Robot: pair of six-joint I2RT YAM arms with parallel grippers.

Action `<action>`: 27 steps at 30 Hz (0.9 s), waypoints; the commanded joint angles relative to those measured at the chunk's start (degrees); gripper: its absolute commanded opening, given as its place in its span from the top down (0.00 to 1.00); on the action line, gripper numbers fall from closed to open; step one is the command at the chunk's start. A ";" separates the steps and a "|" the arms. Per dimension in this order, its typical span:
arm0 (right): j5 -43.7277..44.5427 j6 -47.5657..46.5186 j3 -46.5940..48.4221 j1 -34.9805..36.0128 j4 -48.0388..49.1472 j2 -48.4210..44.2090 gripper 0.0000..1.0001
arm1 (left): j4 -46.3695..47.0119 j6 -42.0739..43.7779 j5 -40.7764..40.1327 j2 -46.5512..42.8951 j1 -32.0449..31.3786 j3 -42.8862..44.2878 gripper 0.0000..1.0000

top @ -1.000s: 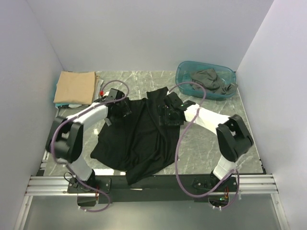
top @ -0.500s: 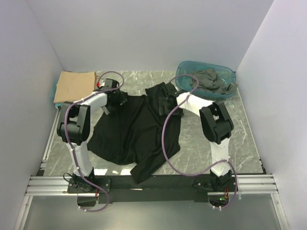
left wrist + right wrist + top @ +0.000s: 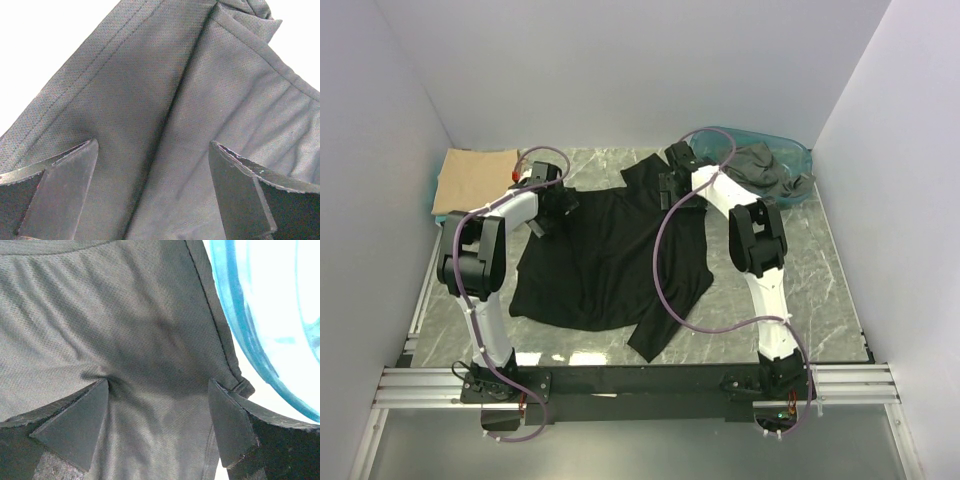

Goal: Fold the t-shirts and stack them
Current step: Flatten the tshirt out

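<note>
Soft, even light from above fills the top view, with faint shadows. In both wrist views the background blows out white beyond the black shirt (image 3: 150,110), its weave sharp.

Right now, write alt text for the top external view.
A black t-shirt lies spread on the marble table, both arms reaching its far edge: left gripper at one corner, right gripper at the other. A folded tan t-shirt lies far-left; a teal tub far-right holds a grey t-shirt.

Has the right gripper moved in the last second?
Yes. The right gripper went away from the arm bases toward the back wall, ending beside the teal tub.
</note>
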 commanded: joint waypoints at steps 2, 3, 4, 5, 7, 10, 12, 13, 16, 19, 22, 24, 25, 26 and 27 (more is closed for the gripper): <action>1.45 -4.37 4.67 0.43 -3.74 -1.27 0.13 | -5.67 0.22 -0.19 -1.47 -0.06 0.26 0.00; 1.27 -4.63 4.23 0.61 -3.66 -3.63 0.13 | -5.67 0.66 -0.28 -2.27 -0.41 0.96 0.01; 0.92 -4.72 2.75 1.39 -2.96 -5.13 0.13 | -5.76 1.01 -0.72 -4.10 -1.20 1.14 0.01; 0.92 -4.72 1.61 1.84 -2.43 -6.62 0.13 | -5.67 1.36 -0.98 -5.16 -1.73 1.23 0.01; 1.00 -4.72 -2.77 2.89 -1.03 -11.81 0.13 | -5.93 1.98 -1.60 -8.40 -3.40 1.06 0.01; 1.27 -2.01 -11.80 5.62 1.34 -19.80 0.13 | -6.28 1.63 -2.65 -13.41 -5.42 -1.49 0.01; 0.75 2.38 -18.41 7.11 3.45 -26.98 0.13 | -5.41 0.93 -2.04 -16.50 -6.12 -5.87 0.01; 0.22 3.87 -25.84 7.72 6.08 -29.73 0.13 | -4.97 0.49 -1.52 -19.82 -6.22 -7.80 0.00; -4.52 8.89 -40.96 10.19 12.14 -39.75 0.12 | -3.12 -1.35 0.24 -26.94 -6.65 -16.50 0.00; -9.51 14.51 -53.37 12.82 18.03 -46.79 0.12 | -1.63 -3.55 1.30 -33.09 -7.45 -25.38 0.01; -12.62 17.42 -60.78 15.11 20.16 -49.79 0.11 | 0.74 -5.04 2.62 -36.54 -7.80 -32.94 0.01; -11.83 18.56 -63.26 15.55 20.51 -50.14 0.11 | 0.92 -5.75 2.18 -36.99 -7.80 -36.47 0.01; -11.48 18.91 -65.01 15.47 20.78 -50.23 0.11 | 0.66 -6.10 1.75 -36.73 -7.80 -37.17 0.01; -11.21 19.27 -65.72 15.55 20.95 -49.80 0.11 | 0.75 -6.28 1.83 -36.47 -7.71 -38.31 0.01; -11.12 19.53 -66.17 15.55 21.04 -49.53 0.11 | 0.92 -6.37 1.92 -36.29 -7.71 -38.84 0.00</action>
